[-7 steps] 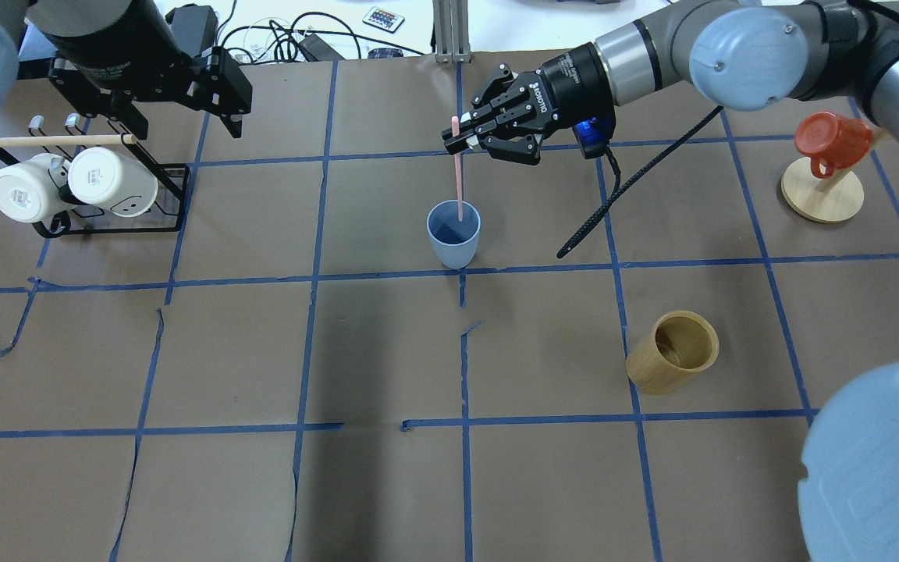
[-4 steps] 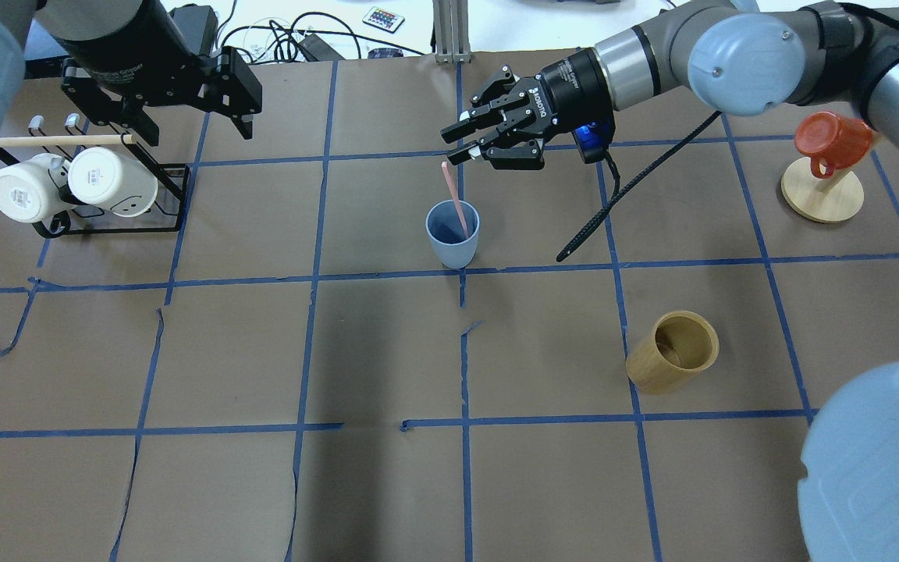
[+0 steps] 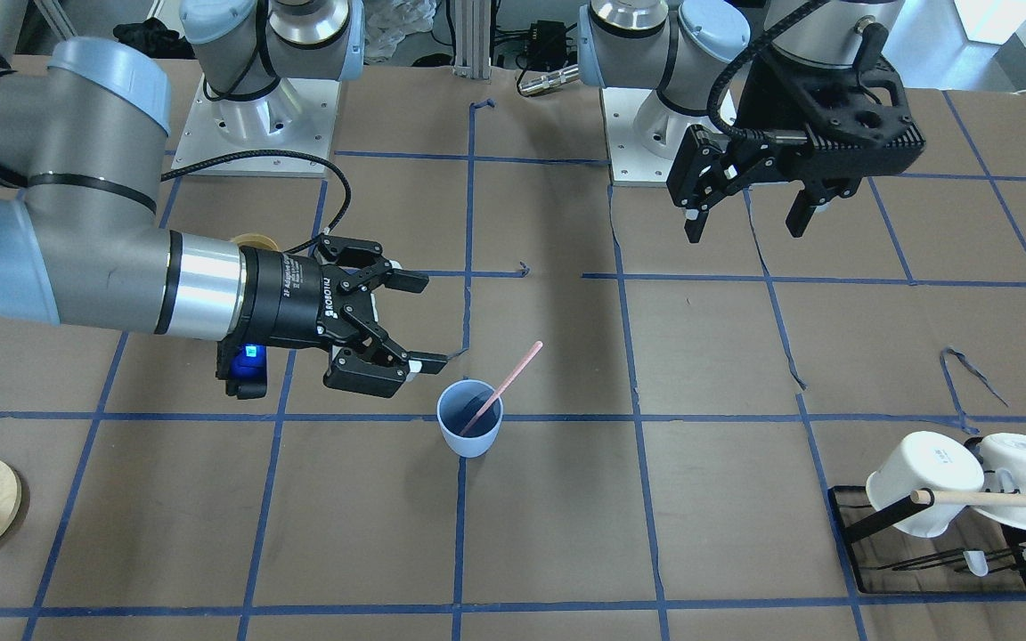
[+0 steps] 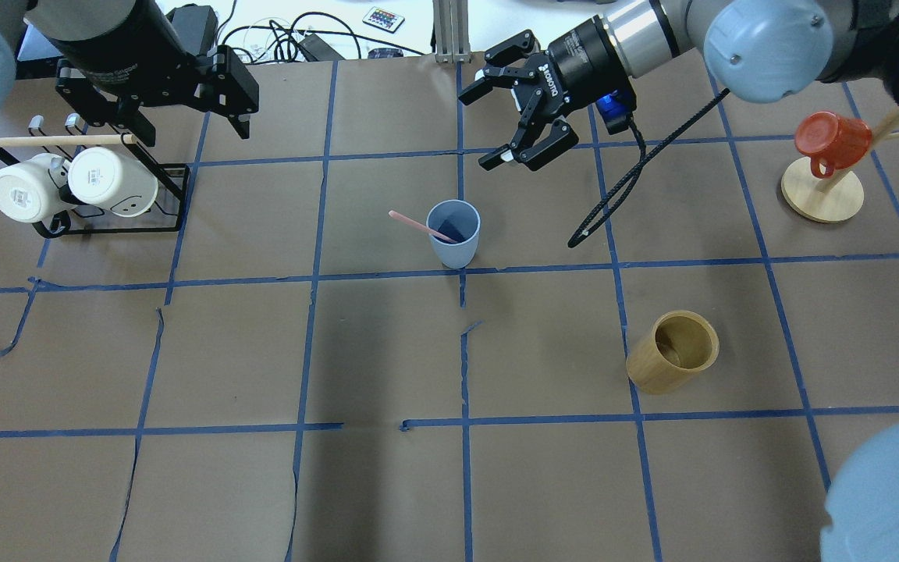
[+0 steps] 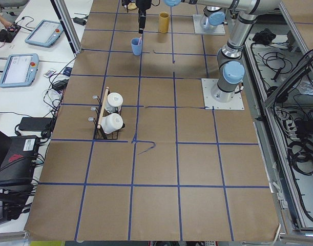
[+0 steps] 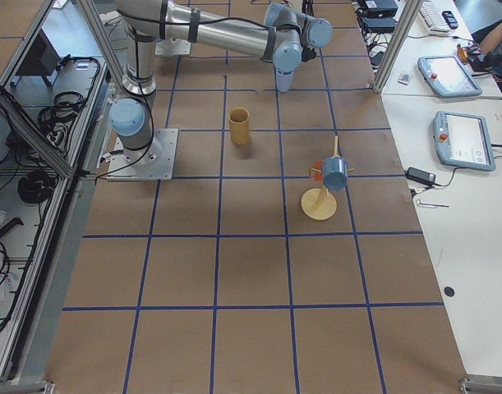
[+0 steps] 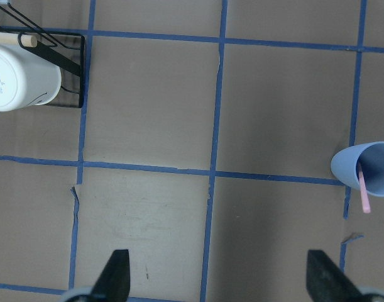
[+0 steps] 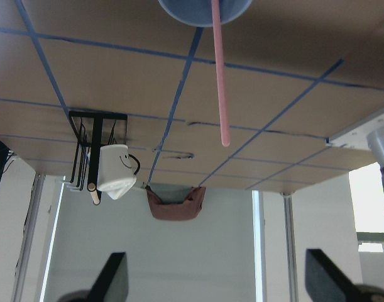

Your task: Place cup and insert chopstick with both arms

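The light blue cup (image 4: 453, 238) stands upright near the table's middle, also in the front view (image 3: 470, 436). The pale pink chopstick (image 4: 418, 225) rests inside it, leaning over the rim toward my left side, free of any gripper; it also shows in the front view (image 3: 511, 376). My right gripper (image 4: 482, 129) is open and empty, behind and slightly right of the cup, apart from it (image 3: 433, 322). My left gripper (image 4: 193, 129) is open and empty near the mug rack (image 3: 745, 230). The left wrist view shows the cup (image 7: 364, 168) and the stick (image 7: 364, 194).
A black rack (image 4: 161, 226) with two white mugs (image 4: 110, 181) and a wooden rod (image 4: 59, 141) stands at the far left. A tan bamboo cylinder (image 4: 672, 351) sits front right. A red mug hangs on a wooden stand (image 4: 822, 195) at the far right. A black cable (image 4: 613, 195) hangs from the right wrist.
My right gripper opened and let go of the chopstick, then drew back from the cup and turned. The chopstick dropped into the cup and tipped leftward. The left gripper hardly moved.
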You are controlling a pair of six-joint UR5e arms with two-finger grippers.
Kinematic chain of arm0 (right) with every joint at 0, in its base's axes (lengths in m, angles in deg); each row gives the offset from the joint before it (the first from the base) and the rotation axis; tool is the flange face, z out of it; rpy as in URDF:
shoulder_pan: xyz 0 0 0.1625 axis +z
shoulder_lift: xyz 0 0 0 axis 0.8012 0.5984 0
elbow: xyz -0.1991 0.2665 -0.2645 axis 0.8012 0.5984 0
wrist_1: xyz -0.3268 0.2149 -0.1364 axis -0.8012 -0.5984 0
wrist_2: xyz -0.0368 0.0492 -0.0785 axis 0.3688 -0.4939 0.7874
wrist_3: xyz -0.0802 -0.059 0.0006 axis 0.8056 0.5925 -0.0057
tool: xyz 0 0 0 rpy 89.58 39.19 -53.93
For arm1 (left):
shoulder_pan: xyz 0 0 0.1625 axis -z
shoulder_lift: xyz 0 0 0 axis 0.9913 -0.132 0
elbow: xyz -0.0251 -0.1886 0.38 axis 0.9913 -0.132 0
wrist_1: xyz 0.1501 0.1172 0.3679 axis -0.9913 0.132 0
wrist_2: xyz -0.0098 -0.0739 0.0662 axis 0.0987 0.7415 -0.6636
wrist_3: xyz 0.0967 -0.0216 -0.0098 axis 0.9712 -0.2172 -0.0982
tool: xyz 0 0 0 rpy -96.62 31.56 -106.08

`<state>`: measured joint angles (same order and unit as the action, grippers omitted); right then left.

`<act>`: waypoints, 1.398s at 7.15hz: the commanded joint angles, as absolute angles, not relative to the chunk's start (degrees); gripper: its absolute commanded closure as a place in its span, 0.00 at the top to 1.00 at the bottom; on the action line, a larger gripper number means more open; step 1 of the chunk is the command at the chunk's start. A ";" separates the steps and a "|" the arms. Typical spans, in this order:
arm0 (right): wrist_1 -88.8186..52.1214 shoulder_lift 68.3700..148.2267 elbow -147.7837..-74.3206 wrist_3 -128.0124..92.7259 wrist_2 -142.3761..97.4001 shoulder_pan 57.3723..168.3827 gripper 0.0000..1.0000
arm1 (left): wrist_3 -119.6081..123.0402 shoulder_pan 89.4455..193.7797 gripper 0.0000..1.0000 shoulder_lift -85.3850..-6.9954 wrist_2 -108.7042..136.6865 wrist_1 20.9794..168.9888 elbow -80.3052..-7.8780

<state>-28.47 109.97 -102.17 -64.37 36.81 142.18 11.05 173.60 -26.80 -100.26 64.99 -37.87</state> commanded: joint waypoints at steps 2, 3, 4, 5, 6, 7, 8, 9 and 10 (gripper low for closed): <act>-30.99 115.73 -101.56 -48.09 61.97 141.49 1.00 | 11.44 173.56 1.00 -26.77 -100.44 64.31 -37.76; -30.38 116.27 -100.25 -41.29 66.93 141.05 1.00 | 11.44 173.47 1.00 -26.60 -100.18 64.22 -37.76; -27.76 118.28 -99.80 -30.87 76.20 141.14 1.00 | 11.44 173.56 1.00 -26.51 -100.27 64.22 -37.67; -26.34 120.56 -100.23 -18.49 86.04 141.22 1.00 | 11.78 173.39 1.00 -26.33 -100.09 64.22 -37.76; -25.72 121.19 -100.06 -12.63 89.71 141.14 1.00 | 11.79 173.21 1.00 -26.33 -100.09 64.22 -37.59; -25.37 122.07 -100.32 -4.91 90.18 141.05 1.00 | 11.79 173.21 1.00 -26.33 -100.18 64.22 -37.67; -25.36 124.16 -100.50 -0.74 91.05 141.14 1.00 | 11.79 173.29 1.00 -26.33 -100.27 64.22 -37.67; -26.06 125.49 -101.63 -0.70 90.97 141.40 1.00 | 11.79 173.21 1.00 -26.33 -100.27 64.22 -37.67; -26.33 127.07 -103.47 -0.44 92.54 141.49 1.00 | 11.79 173.29 1.00 -26.33 -100.27 64.22 -37.76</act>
